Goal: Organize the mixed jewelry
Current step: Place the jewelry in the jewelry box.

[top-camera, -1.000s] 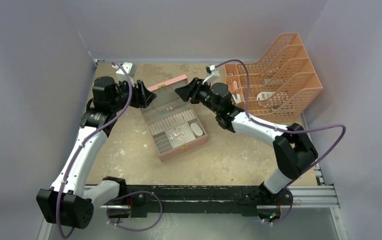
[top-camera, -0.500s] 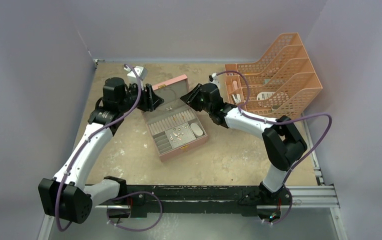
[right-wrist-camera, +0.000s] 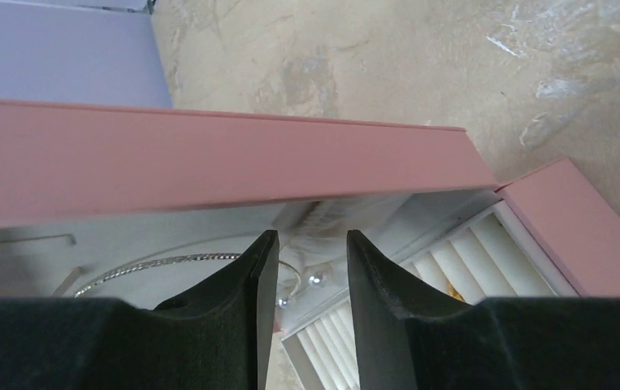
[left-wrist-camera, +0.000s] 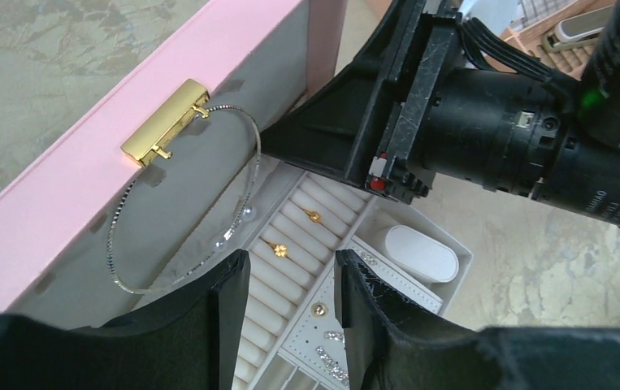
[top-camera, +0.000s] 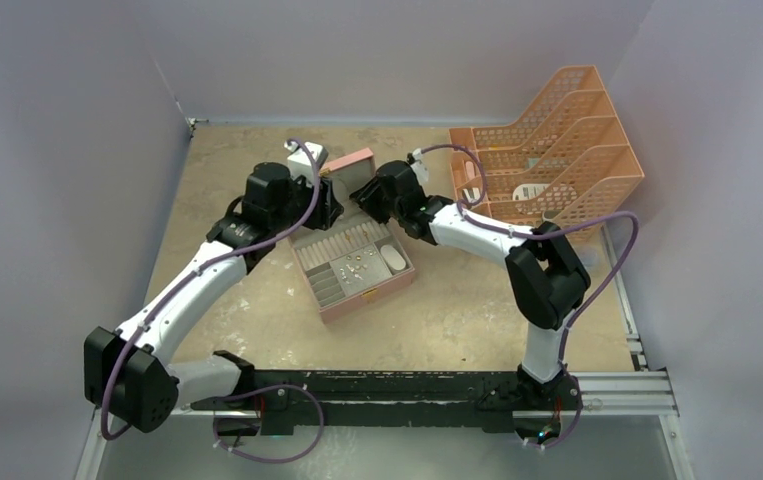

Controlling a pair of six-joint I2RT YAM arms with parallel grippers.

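So, left fingers (left-wrist-camera: 227, 317) & right fingers (right-wrist-camera: 245, 317) both part-open w/ nothing held, close to wire hoop (left-wrist-camera: 256, 154) resting against the raised pink box lid (left-wrist-camera: 62, 191).

hoop (left-wrist-camera: 254, 166): shiny silvery metal | clasp (left-wrist-camera: 164, 122): glossy gold metal | box lid (left-wrist-camera: 71, 179): matt, smooth

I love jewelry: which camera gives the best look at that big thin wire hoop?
The left wrist view: the wire hoop shows nearly whole against the grey lining of the pink lid. The right wrist view catches only an arc behind its fingers. From the top camera it is too small to make out.
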